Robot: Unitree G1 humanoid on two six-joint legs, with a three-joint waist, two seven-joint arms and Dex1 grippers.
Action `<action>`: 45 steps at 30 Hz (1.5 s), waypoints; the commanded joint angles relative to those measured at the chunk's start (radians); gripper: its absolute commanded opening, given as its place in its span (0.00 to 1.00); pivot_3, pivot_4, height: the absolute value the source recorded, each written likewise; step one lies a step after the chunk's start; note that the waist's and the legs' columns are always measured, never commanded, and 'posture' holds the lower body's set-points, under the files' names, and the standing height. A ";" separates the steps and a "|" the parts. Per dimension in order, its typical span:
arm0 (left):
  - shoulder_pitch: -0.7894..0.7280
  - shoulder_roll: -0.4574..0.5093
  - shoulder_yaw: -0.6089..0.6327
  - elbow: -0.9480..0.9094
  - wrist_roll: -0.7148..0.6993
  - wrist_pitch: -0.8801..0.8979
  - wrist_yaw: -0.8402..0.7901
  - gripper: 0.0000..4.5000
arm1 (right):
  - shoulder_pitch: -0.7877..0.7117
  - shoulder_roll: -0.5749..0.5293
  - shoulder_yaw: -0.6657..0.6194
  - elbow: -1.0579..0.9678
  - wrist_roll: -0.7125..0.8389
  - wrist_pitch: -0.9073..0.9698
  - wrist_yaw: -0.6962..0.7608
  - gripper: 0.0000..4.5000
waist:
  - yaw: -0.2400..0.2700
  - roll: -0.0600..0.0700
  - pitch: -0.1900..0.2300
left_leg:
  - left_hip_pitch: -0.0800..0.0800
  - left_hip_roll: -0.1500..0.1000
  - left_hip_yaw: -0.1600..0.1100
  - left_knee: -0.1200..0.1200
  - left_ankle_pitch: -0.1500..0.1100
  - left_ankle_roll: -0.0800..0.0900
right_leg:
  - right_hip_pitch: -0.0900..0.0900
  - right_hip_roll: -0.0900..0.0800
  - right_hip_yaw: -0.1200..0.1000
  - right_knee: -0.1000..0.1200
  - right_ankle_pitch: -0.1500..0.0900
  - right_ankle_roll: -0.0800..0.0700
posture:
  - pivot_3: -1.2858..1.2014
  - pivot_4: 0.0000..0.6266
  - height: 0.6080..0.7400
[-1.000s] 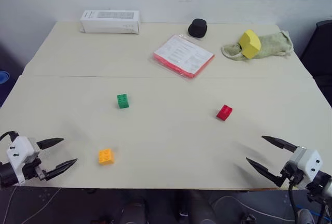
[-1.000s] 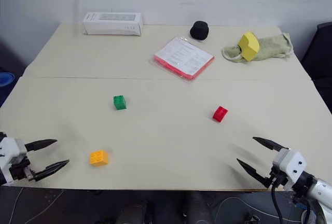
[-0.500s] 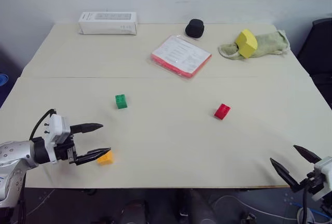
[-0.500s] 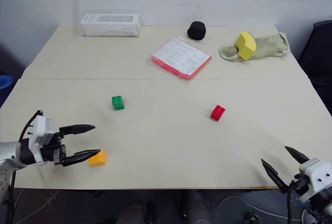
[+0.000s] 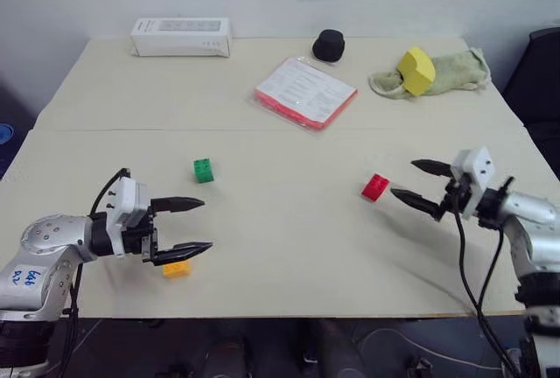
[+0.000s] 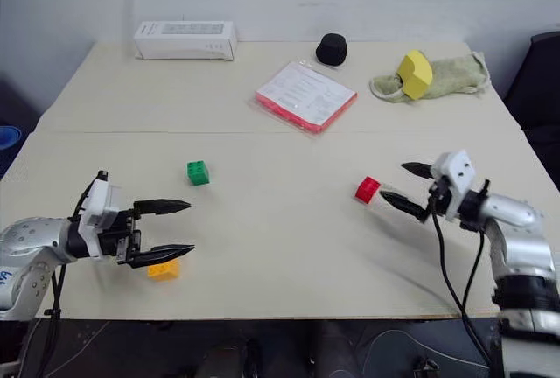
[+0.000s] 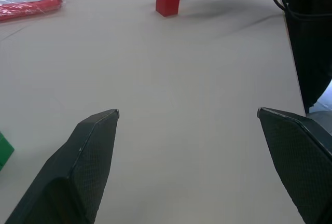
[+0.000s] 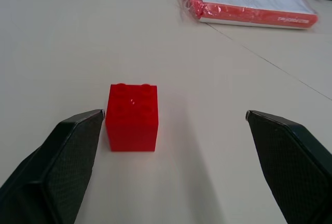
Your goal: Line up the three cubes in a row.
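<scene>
Three small studded cubes lie apart on the beige table. The green cube is left of the middle. To the right sits the red cube, and the orange-yellow cube is near the front left. My left gripper is open, pointing right, its lower finger just above the orange-yellow cube. Also open, my right gripper points left at the red cube. In the right wrist view the red cube stands close ahead, nearer one fingertip, not between the fingers.
At the back stand a white box, a black round object, a red-edged document sleeve, and a smooth yellow block on a green cloth. A dark chair is off the table's right side.
My left gripper moved right, over the orange-yellow cube. My right gripper swung from the table's front edge forward and left, up to the red cube. Both stayed open; the cubes did not move.
</scene>
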 commanded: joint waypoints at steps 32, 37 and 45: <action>0.105 -0.022 0.058 -0.063 0.029 -0.076 0.071 1.00 | -0.084 0.141 0.283 -0.040 -0.096 -0.120 0.374 0.34 | 0.003 0.000 0.000 | -0.001 0.000 -0.001 0.003 -0.001 0.001 | 0.001 -0.002 -0.001 0.001 0.000 0.000 | 0.52 0.24 1.00; 0.098 -0.024 0.102 -0.047 0.017 -0.065 0.093 1.00 | -0.078 0.176 0.251 -0.066 -0.064 -0.122 0.343 0.54 | 0.001 0.000 0.000 | 0.000 0.000 -0.001 0.003 -0.001 0.001 | 0.001 -0.002 -0.001 0.002 0.000 0.000 | 0.52 0.24 1.00; 0.227 0.004 0.319 -0.009 -0.128 0.108 0.086 1.00 | 0.058 0.112 0.120 -0.359 0.078 -0.060 0.307 1.00 | 0.003 0.000 0.000 | -0.001 0.000 -0.001 0.002 -0.001 0.001 | 0.001 -0.002 -0.001 0.001 0.000 0.000 | 0.52 0.24 1.00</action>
